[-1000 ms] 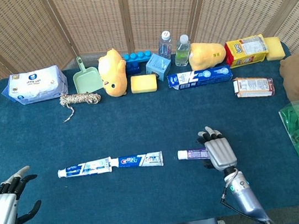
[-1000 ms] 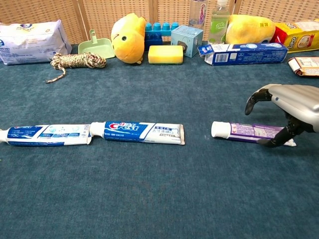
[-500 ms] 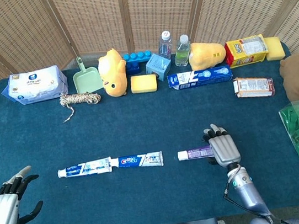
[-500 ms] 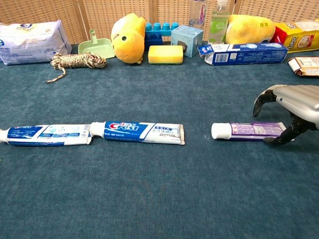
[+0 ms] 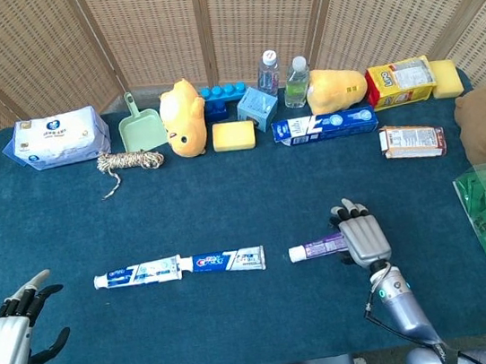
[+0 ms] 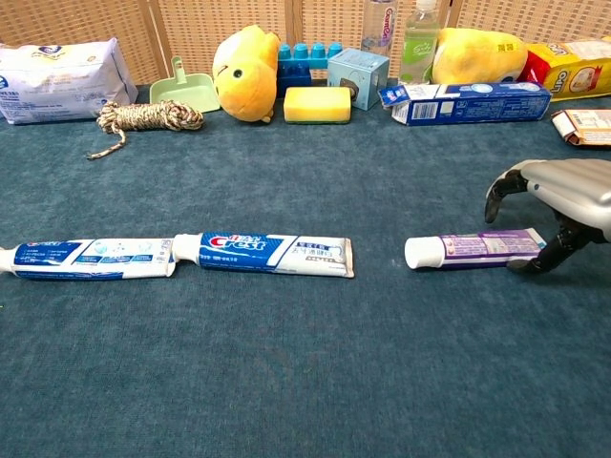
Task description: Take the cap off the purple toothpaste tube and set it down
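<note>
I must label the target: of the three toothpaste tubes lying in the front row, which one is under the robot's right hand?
The purple tube, rightmost in the row. The right hand arches over its tail end; the two blue tubes lie apart, further left.

This looks like a staged robot test bench, not a lived-in room. A table (image 5: pixel 229 211) covered in dark blue cloth stands before woven wicker screens (image 5: pixel 203 25). Along its back edge sits a row of unrelated household props: a tissue pack (image 5: pixel 56 138), a dustpan (image 5: pixel 140 128), a yellow plush toy (image 5: pixel 183 118), a sponge (image 5: pixel 234 135) and bottles (image 5: pixel 283 77).
</note>
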Motion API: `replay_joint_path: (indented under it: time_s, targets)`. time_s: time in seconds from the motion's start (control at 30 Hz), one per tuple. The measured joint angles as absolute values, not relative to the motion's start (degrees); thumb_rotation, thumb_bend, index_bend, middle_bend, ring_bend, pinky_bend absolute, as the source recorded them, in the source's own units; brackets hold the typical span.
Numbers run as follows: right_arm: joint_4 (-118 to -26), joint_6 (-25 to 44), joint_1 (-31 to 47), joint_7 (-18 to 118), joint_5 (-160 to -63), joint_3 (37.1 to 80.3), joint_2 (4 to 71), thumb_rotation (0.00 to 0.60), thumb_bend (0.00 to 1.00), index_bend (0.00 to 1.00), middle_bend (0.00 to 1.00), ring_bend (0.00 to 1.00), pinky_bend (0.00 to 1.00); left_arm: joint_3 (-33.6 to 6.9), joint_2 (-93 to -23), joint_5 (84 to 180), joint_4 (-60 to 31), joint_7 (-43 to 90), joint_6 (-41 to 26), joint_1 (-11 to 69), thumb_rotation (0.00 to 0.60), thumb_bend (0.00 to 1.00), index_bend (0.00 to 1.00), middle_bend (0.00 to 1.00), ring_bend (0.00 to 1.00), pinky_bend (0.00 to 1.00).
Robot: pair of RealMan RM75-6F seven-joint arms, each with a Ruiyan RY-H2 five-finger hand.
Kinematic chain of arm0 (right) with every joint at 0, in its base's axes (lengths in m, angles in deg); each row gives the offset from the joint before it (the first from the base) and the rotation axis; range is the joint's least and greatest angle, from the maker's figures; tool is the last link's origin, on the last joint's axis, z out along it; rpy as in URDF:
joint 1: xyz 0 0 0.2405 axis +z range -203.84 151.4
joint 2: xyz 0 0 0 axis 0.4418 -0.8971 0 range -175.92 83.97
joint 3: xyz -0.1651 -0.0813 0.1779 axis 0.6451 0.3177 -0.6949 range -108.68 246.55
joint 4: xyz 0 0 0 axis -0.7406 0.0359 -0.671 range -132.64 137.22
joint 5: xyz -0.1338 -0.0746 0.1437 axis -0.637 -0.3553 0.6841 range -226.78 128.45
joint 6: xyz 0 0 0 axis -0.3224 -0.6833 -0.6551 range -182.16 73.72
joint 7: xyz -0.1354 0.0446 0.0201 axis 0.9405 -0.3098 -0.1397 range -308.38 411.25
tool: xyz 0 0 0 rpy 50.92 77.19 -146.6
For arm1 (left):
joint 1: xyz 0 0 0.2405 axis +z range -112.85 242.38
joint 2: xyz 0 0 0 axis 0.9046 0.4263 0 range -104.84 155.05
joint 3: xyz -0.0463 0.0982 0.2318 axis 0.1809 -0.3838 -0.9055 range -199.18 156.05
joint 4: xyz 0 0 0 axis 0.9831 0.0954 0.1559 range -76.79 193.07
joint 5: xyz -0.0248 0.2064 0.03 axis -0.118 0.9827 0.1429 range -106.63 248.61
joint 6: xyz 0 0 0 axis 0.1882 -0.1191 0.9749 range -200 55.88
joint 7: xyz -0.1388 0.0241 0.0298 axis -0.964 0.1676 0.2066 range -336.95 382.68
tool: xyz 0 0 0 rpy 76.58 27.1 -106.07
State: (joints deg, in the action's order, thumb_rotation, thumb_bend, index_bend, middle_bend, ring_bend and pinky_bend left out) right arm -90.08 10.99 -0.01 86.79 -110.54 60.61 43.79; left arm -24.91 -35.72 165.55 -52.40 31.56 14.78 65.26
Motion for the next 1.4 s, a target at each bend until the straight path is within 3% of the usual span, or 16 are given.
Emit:
replay_joint_path:
  time_s: [0.33,0.5,0.63,0.7,0.97,1.17,1.4]
  targets:
    - [-92.2,9.1,3.1,92.7,-104.5,60.1,43.8,0.6,0.28,0.4,0.24,0.08,0.18,-25.2,-35.9,165.0,-51.6,30.3,14.6,65.3,0.6,0.25,0.21,0.11,0.15,0.23]
    - [-93.2,8.7,5.0,95.7,-101.3,59.6,43.8,0.6,0.3,0.49,0.24,0.1,0.19,-25.1,-36.1,164.5,-51.0,29.4,14.7,65.4,0.6,0.25,0.21,0.11,0.14,0.23]
    - [-94.1,8.5,6.7,97.0,-98.7,59.2,43.5,0.6,0.32,0.6,0.31,0.16,0.21,-25.1,-36.3,164.2,-50.6,29.1,14.4,65.3,0.6,0.25,0.21,0.1,0.14,0.23]
    - [-94.6,8.3,7.3,97.0,-97.8,58.9,43.2,0.6,0.33,0.66,0.35,0.22,0.24,-25.1,-36.3,164.2,-50.6,29.0,14.4,65.2,0.6,0.25,0.2,0.1,0.14,0.23]
    - [-95.5,7.9,7.6,92.3,-97.6,58.2,41.4,0.6,0.37,0.88,0.6,0.49,0.54,-25.4,-36.0,164.7,-50.9,29.0,14.8,65.4,0.6,0.25,0.18,0.1,0.13,0.23]
    - [-96.8,6.9,6.5,84.7,-99.1,57.8,39.1,0.6,0.38,0.91,0.71,0.63,0.73,-25.2,-34.9,166.2,-52.3,29.7,15.0,64.9,0.6,0.25,0.18,0.1,0.13,0.23]
    - [-99.4,3.1,4.3,70.8,-101.2,57.1,34.3,0.6,0.38,0.91,0.77,0.71,0.81,-24.2,-32.9,168.4,-55.5,31.7,14.5,63.1,0.6,0.25,0.18,0.1,0.13,0.24]
